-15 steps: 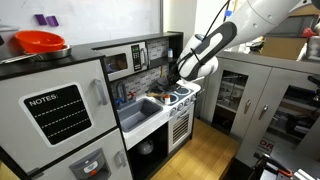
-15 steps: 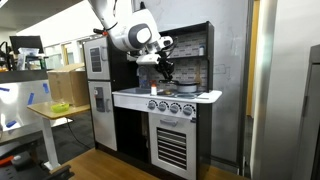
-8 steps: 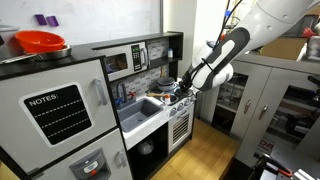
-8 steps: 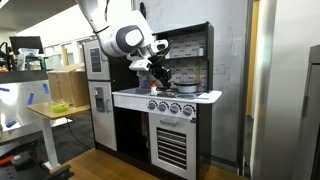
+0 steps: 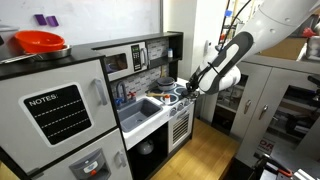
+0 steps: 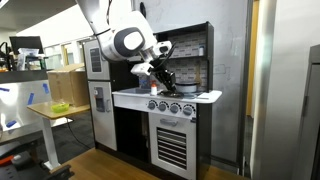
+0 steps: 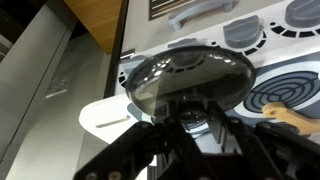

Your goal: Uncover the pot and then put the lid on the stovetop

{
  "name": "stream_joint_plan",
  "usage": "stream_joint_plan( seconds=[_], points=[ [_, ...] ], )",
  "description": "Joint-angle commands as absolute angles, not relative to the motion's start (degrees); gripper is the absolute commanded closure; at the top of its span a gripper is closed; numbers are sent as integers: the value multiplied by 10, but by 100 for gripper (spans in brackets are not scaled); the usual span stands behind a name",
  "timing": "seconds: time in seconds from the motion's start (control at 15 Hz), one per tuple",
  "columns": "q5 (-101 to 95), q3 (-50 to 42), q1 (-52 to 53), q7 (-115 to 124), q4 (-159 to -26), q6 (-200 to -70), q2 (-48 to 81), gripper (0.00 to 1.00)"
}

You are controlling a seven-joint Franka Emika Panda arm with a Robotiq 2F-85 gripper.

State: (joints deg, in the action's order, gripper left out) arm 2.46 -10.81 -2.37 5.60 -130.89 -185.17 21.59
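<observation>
The gripper (image 7: pixel 192 122) has its jaws drawn narrow on what looks like the knob of the lid (image 7: pixel 190 78). It holds the lid roughly level just above the stovetop (image 7: pixel 268 62) near the front edge, probably so it can go down flat to the left of the burner ring (image 7: pixel 292 95); it is not yet set down. The lid is a round shallow dome, shiny and reflective with a thin rim, the stovetop is flat blue-grey, and the burner ring is concentric dark grey and white circles. The pot (image 6: pixel 186 89) is small and silvery-grey, on the stovetop right of the gripper in an exterior view, too small for detail.
</observation>
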Motion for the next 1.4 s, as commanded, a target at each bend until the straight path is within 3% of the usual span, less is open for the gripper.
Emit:
stream_joint_plan(
  seconds=[0.0,0.93,1.0,1.13,1.33],
  points=[
    [27,-84,-55,40,-1296,-1866,222,92],
    [-5,131,-291,-52,-1141,-1843,333,92],
    [-9,141,-299,-58,-1134,-1838,339,42],
    [-17,154,-311,-65,-1126,-1838,344,35],
    [-21,161,-316,-69,-1127,-1839,340,13]
  ],
)
